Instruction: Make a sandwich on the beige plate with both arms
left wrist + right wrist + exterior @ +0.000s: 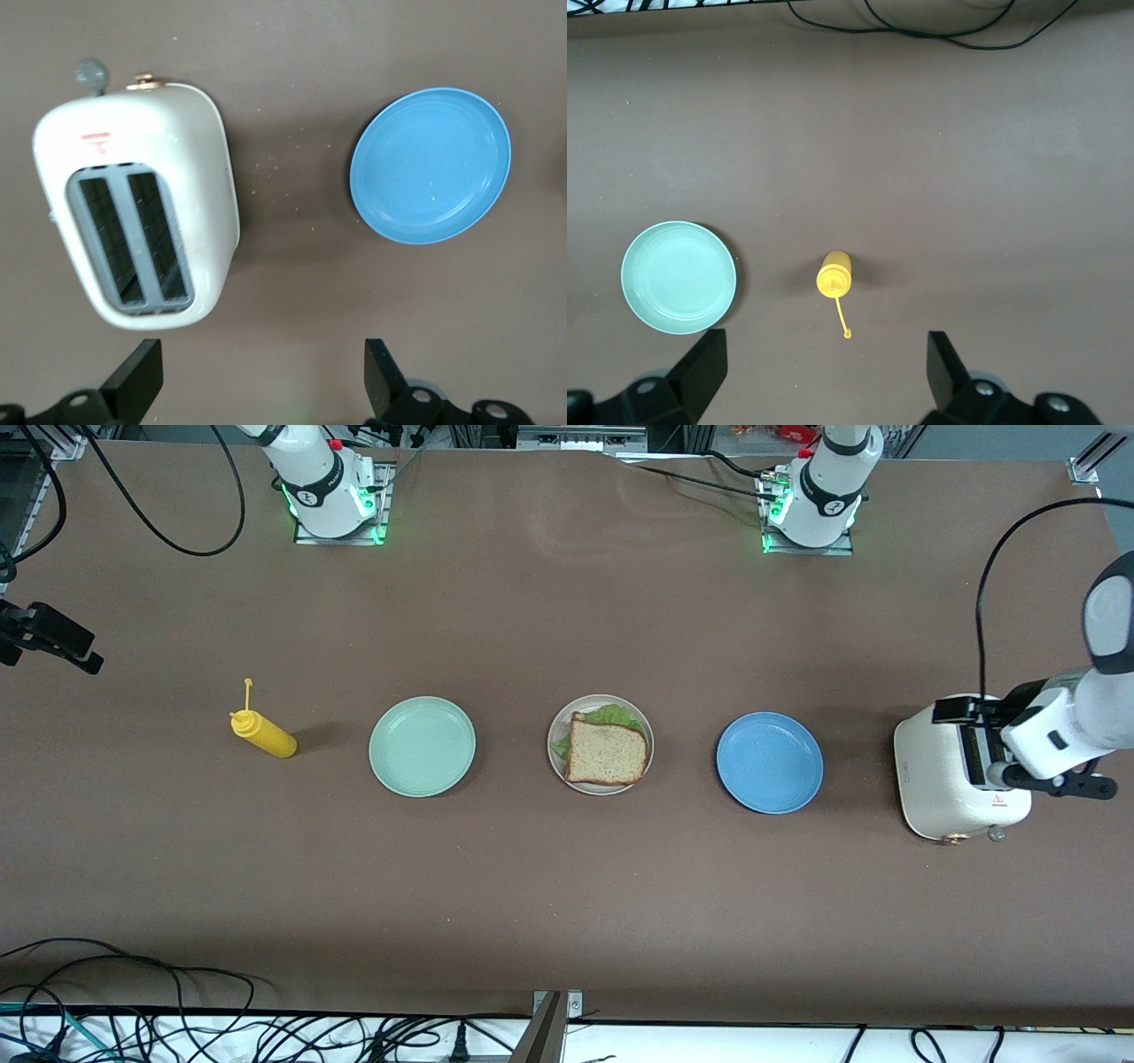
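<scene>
The sandwich [606, 751] lies on the beige plate [648, 731] at the middle of the table. Its top toast slice is square and tan, and green lettuce [611, 715] pokes out from under it. No gripper is at the plate. My left gripper [263, 381] hangs open and empty up in the air by the toaster [137, 204], and its hand [1032, 744] shows over the toaster in the front view. My right gripper [824, 376] is open and empty, high over the table by the yellow bottle [834, 273]; the front view shows it at the left edge.
A mint green plate [422, 746] and a yellow squeeze bottle [263, 733] stand toward the right arm's end. A blue plate [769, 762] and the white toaster [939, 779] stand toward the left arm's end. Cables [177, 1027] run along the table's front edge.
</scene>
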Motion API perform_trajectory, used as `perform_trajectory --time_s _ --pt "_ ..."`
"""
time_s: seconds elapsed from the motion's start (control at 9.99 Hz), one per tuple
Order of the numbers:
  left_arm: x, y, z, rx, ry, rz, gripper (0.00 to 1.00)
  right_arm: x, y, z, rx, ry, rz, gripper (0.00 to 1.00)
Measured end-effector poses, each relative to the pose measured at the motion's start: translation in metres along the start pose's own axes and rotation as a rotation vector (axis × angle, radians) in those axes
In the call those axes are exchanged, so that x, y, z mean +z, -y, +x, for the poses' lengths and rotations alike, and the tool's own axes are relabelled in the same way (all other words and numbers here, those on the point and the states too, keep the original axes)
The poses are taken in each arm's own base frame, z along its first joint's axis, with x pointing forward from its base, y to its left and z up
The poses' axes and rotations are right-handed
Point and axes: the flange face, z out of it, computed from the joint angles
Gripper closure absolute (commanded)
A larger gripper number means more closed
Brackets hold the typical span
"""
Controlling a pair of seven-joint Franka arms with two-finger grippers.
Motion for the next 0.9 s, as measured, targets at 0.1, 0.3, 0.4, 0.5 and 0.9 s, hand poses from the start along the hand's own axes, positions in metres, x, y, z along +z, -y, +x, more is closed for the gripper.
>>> perform_trajectory --time_s 0.1,0.3,0.4,0.5,0.9 --pt "-0.012 0.001 -0.005 -0.005 0.007 0.004 0.0 0.0 0.0 0.0 0.0 0.0 0.0 0.0" --pt "-0.035 0.01 -0.021 -0.032 0.031 -0.001 0.0 0.0 0.0 0.0 -0.001 0.0 0.0 0.0" --pt "-0.045 0.019 -0.026 -0.047 0.023 -0.004 0.0 0.0 0.0 0.0 -0.001 0.0 0.0 0.0" --pt "-0.051 0.025 -0.031 -0.059 0.012 -0.005 0.0 0.0 0.0 0.0 -0.001 0.0 0.0 0.0" --pt "-0.078 0.008 -0.066 -0.105 -0.046 0.007 0.0 0.0 0.0 0.0 -0.001 0.001 0.0 0.0"
